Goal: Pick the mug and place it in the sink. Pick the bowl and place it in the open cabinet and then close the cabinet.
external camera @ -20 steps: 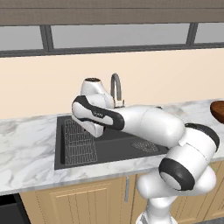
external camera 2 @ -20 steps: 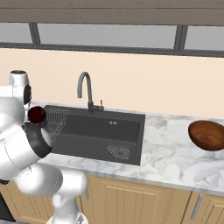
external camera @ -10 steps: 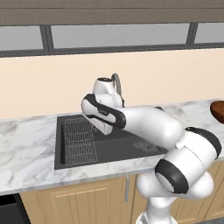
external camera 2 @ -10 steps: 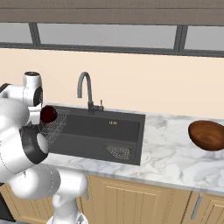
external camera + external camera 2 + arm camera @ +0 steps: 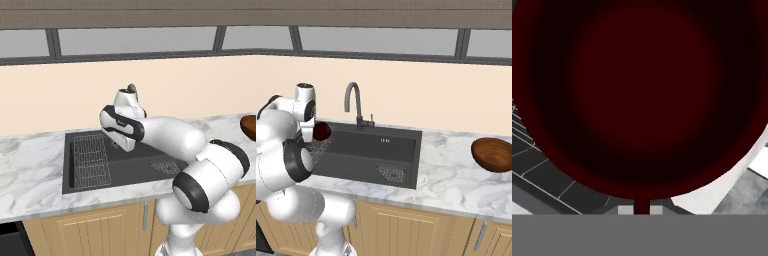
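Gripper (image 5: 315,134): pinching the mug (image 5: 321,131) by its handle
Mug: above the sink (image 5: 368,150), wire rack (image 5: 91,160) end
Bowl (image 5: 493,154): counter, 3 o'clock of sink

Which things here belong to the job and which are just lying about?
Job: mug, held in the shut gripper; sink; bowl.
Just there: faucet, wire rack, counter, window.
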